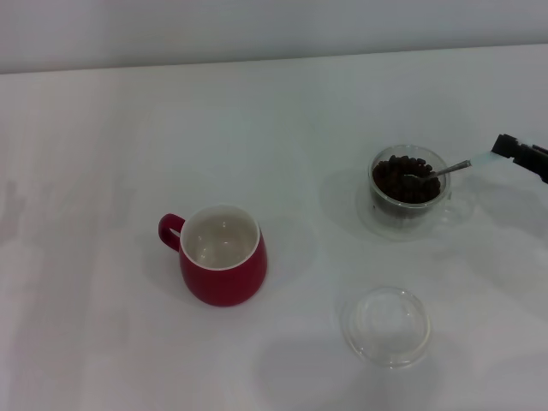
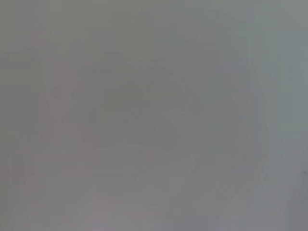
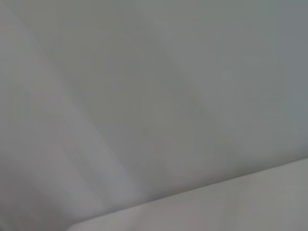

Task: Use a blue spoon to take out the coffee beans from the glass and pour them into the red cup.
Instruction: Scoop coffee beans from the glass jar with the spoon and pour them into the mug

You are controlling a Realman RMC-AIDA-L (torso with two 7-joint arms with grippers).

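Head view down over the table (image 1: 103, 342); both wrist views featureless

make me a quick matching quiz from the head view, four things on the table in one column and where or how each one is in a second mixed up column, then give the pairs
Things:
1. red cup
2. glass
3. blue spoon
4. clear glass dish

Place or state:
A. metal bowl dipped in the coffee beans, handle held by the right hand at the right edge
B. empty, white inside showing, handle toward the robot's left
C. empty, nearest the robot, in front of the glass
D. filled with dark beans, far right of the table

Pairs: 1-B, 2-D, 3-A, 4-C
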